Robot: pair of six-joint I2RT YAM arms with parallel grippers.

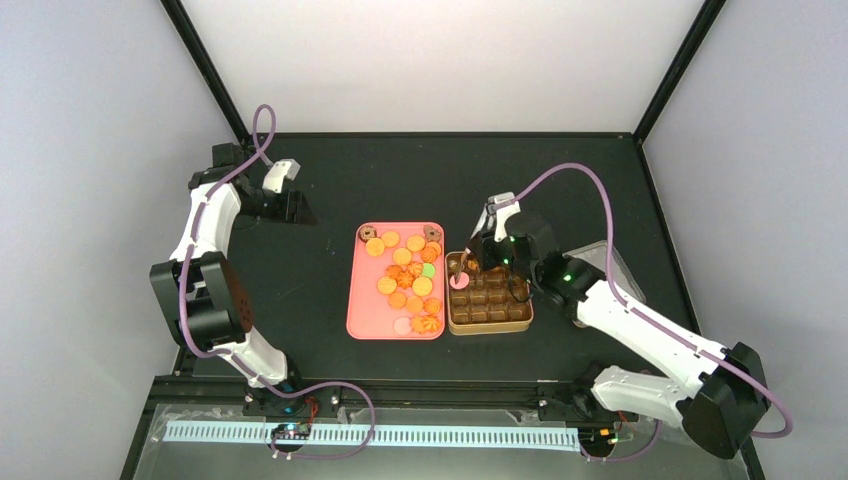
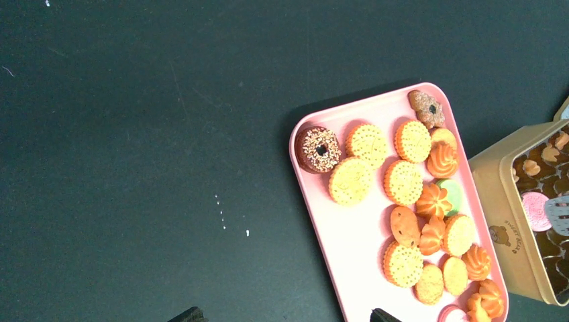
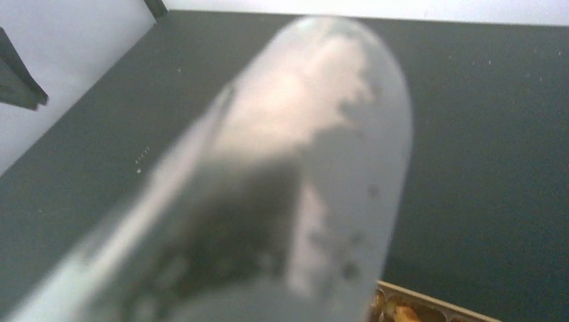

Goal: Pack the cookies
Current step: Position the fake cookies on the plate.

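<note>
Cookies on pink tray, just left of right hand; I read it pinching tongs over tin; left hand spread, parked farther off

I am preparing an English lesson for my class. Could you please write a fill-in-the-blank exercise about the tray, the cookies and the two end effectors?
1. The tray that holds most of the cookies is ___ in colour.
2. The metal tongs above the box are held by the ___ end effector.
3. The left end effector holds nothing, and its jaws stand ___.

Missing words: pink; right; open.
</note>
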